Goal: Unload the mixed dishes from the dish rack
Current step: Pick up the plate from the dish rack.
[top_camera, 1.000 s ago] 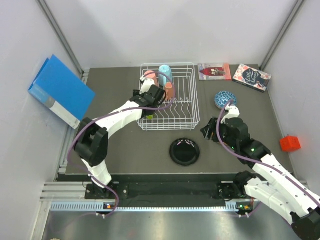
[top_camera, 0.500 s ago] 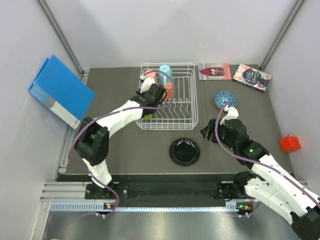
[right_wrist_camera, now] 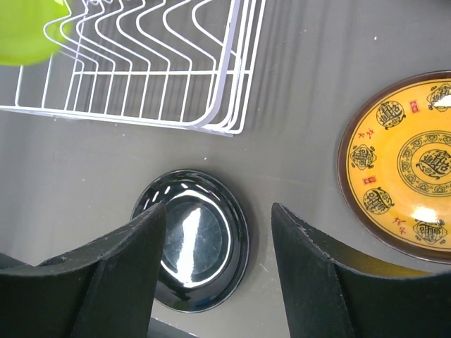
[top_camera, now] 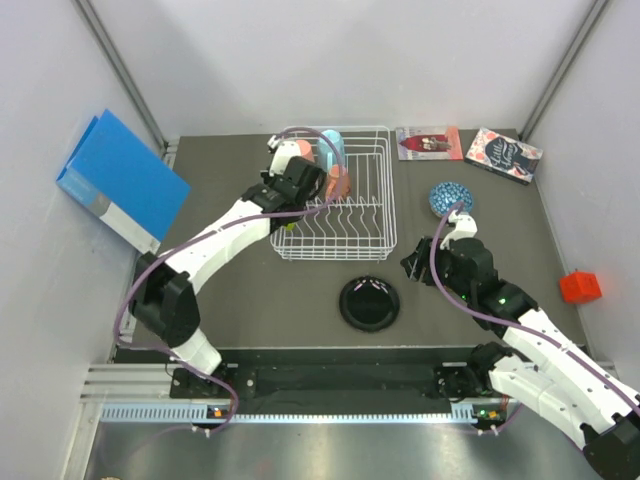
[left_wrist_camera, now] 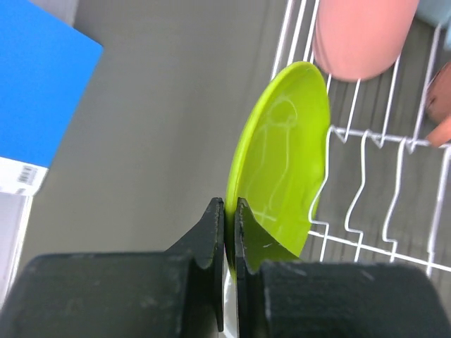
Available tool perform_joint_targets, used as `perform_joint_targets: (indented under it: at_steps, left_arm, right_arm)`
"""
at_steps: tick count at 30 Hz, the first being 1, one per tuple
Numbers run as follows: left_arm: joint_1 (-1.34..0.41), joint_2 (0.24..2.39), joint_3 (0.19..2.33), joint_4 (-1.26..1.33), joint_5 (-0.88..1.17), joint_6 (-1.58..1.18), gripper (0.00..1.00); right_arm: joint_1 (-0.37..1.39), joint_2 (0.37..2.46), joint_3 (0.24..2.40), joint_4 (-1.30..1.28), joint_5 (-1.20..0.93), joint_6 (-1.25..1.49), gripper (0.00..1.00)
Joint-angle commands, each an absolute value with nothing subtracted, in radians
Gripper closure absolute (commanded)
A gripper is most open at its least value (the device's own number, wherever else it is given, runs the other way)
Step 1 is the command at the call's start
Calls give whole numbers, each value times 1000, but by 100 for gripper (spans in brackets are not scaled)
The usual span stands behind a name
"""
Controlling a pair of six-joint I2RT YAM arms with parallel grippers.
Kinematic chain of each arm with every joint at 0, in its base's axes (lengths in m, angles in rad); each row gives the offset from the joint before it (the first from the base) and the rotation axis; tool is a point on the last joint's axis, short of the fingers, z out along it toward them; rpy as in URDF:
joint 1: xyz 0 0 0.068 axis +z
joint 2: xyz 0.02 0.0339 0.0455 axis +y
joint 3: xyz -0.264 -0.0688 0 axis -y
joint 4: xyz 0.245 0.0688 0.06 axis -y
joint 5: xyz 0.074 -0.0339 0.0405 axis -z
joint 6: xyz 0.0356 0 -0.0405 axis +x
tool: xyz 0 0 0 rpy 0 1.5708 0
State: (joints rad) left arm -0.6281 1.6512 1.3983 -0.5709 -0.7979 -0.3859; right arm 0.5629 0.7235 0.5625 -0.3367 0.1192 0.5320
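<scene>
The left wrist view settles what the top view hides. The left gripper [left_wrist_camera: 229, 232] is clenched on the rim of the lime plate [left_wrist_camera: 282, 155], its two black fingers pressed flat on either face. From above, that plate is only a green sliver under the arm, at the left side of the rack [top_camera: 340, 195].

The plate stands on edge, a smooth, glossy round disc with faint pale reflections of the rack's wires on its face. Past it lie the base of a matte pink cup [left_wrist_camera: 359, 35] and thin white wires bent into tines.

The right wrist view alone shows the yellow plate [right_wrist_camera: 405, 186], which is dark-rimmed, printed with round emblems and flat on the table [right_wrist_camera: 303, 84]; in the top view the arm covers it. The right gripper [right_wrist_camera: 218, 211] is released, its jaws spread over the glossy black plate [right_wrist_camera: 194, 239], which lies near the middle of the table's near edge.

Only the top view takes in the rack at the middle of the far edge with a blue mug [top_camera: 332, 150] and a salmon cup [top_camera: 340, 183] inside. It also shows a patterned blue bowl [top_camera: 452, 197] upside down to the rack's right, two books [top_camera: 428, 142] along the far edge and a blue binder [top_camera: 120, 180] at the left wall.
</scene>
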Motion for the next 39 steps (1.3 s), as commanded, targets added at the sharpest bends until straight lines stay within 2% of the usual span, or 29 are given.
perform_joint_targets:
  at_steps: [1,4,8,12,18,26,35,38,39]
  left_arm:
    - [-650,1523,1494,-541,-718,-406,100]
    - [-650,1464,1497,-535,-660,-439,100]
    - [-644,1327,1412,-401,-391,-488,100]
    - [-637,1240,1292,-310,-206,-574,100]
    - [-635,1242,1255,-302,-23,-646,100]
    - [-637,1261,1186,-212,164,-699,100]
    - [-637,1239,1144,-146,230,-719,100]
    - [-638,1233,1132,-138,236,-724,100]
    - [-637,1233,1129,-138,238,-723,100]
  right_arm:
    - [577,727,589,-301,124,531,39]
    - [577,727,600,-299,118,531,39]
    - [577,721,618,-267,58,543,39]
    - [577,700,635,-190,-44,593,31]
    - [577,690,684,-88,-152,659,18]
    - [575,753,707,27,-178,690,18]
    - [575,899,739,89,-164,673,23]
    - [575,936,750,109,-182,670,35]
    - [575,940,752,120,-181,672,50]
